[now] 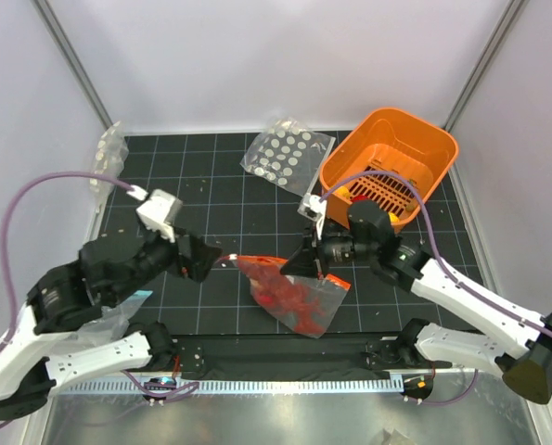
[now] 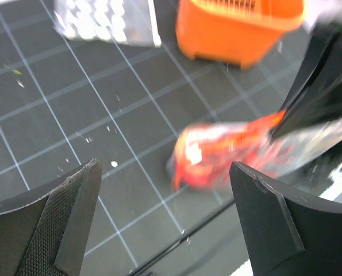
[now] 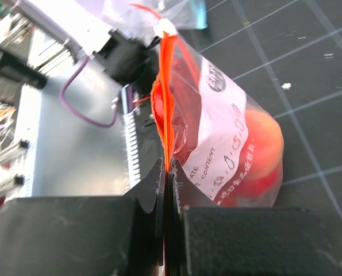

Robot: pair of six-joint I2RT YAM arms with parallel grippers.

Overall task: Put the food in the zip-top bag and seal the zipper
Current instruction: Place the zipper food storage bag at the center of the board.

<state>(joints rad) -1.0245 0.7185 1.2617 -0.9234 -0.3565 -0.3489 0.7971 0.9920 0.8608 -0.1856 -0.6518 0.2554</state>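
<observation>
When you look from the top, bag (image 1: pixel 294 292): clear, slanted over the near edge of the mat (image 1: pixel 211 204), between your two claws.
Food (image 1: pixel 280 287): red, inside the bag.
Zipper (image 1: pixel 257 259): orange-red strip along the bag's upper edge, running from the left claw's side toward the right claw.
Right claw (image 1: pixel 314 261): clamped on the zipper near its middle.
Left claw (image 1: pixel 215 262): just beside the zipper's left end; from here you cannot tell whether it touches.
Basket (image 1: pixel 387 167): orange, at the mat's far right, well apart from the bag.
Disc bag (image 1: pixel 285 153): flat on the mat, just left of the basket.
Left wrist, fingers (image 2: pixel 73 218): spread wide, with mat showing in the gap.
Left wrist, bag (image 2: pixel 228 152): blurred and red, beyond the fingertips, held by the dark right claw (image 2: pixel 320 86).
Right wrist, fingers (image 3: pixel 142 195): pressed together, the zipper (image 3: pixel 166 115) pinched between them.
Right wrist, bag (image 3: pixel 228 144): spreads right of the strip and carries a white printed label (image 3: pixel 216 132).
Right wrist, food (image 3: pixel 265 144): rounded, orange-red, pressed against the bag's clear wall.
</observation>
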